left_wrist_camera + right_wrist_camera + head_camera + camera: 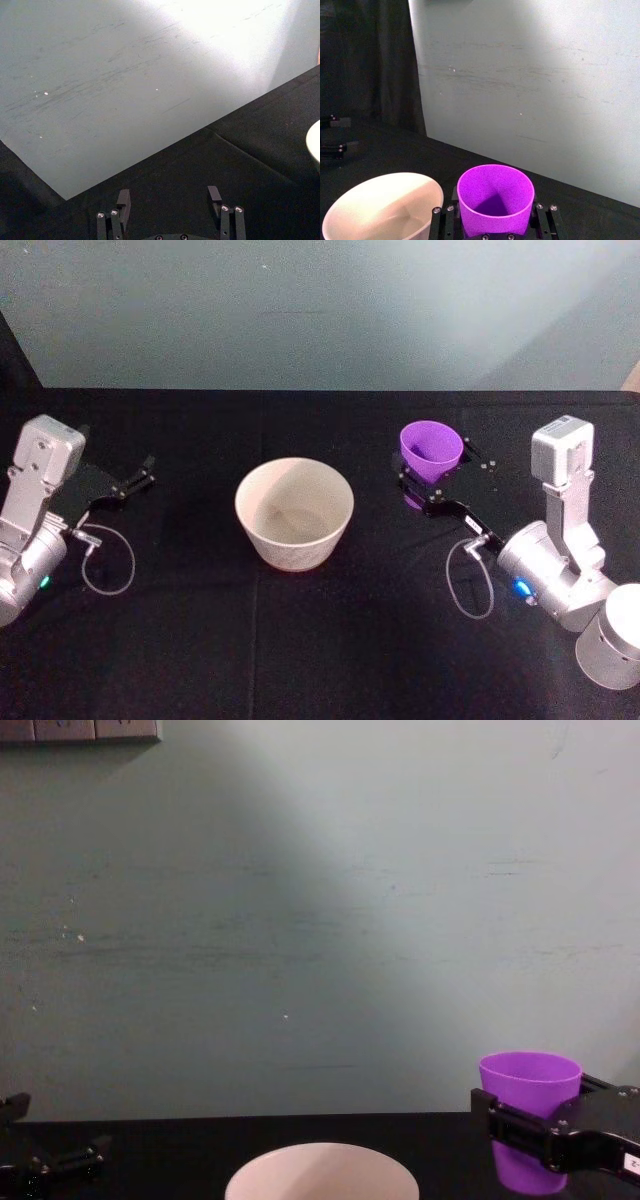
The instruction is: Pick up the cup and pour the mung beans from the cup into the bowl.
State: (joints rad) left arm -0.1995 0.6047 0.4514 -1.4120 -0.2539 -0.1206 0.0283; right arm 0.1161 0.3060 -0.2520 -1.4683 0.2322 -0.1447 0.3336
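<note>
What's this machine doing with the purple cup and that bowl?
The robot's right gripper is clamped around the cup, holding it upright just to the right of the bowl on the black table. Nothing is poured yet: the cup isn't tilted and the bowl looks empty. The left gripper sits open at the far left, away from both.

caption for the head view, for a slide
Right gripper grips the upright purple cup beside the white bowl on a black table; left gripper parked open at the far left.

Black cloth-covered table (300, 640); pale teal wall (300, 920) behind; socket plates (80, 729) high on wall.
</note>
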